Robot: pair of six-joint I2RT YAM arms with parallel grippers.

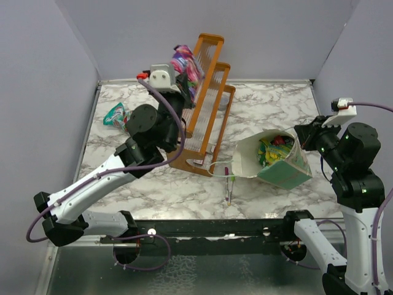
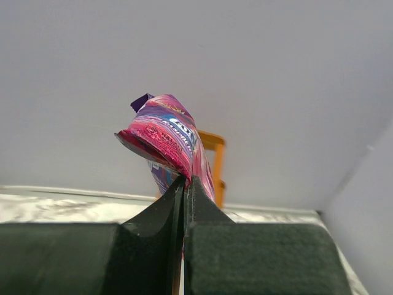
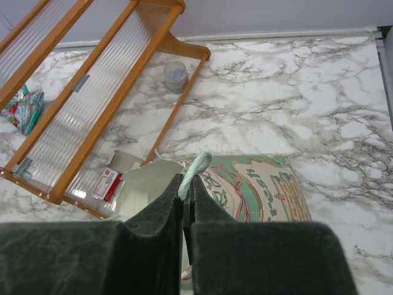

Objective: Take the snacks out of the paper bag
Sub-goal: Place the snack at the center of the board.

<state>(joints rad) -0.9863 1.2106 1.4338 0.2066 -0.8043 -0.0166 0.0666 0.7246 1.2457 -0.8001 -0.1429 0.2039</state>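
Your left gripper [image 2: 186, 182] is clenched on the lower edge of a shiny, crinkly magenta and purple foil snack packet [image 2: 167, 135]. The packet stands up from the closed fingers, held high in the air, well clear of the white marble-patterned table [image 1: 270, 104]. From above, the packet hangs over the top rail of an orange wooden slatted rack [image 1: 206, 104], which stands near the middle of the table.

Your right gripper [image 3: 188, 184] is pinched shut on the cord handle of a mint-green paper gift bag [image 3: 258, 190]. The bag lies on its side on the right part of the table, printed face up, its open mouth turned toward the rack. Its cream inside shows. A heap of small foil packets [image 1: 273, 149] in yellow, green and red sits inside the bag.

One teal and green foil packet [image 1: 116, 115] lies on the table at the far left, well apart from the bag and on the other side of the rack.

Two thin marker pens [image 1: 231, 184], one green and one purple, lie on the table just beside the mouth of the bag.
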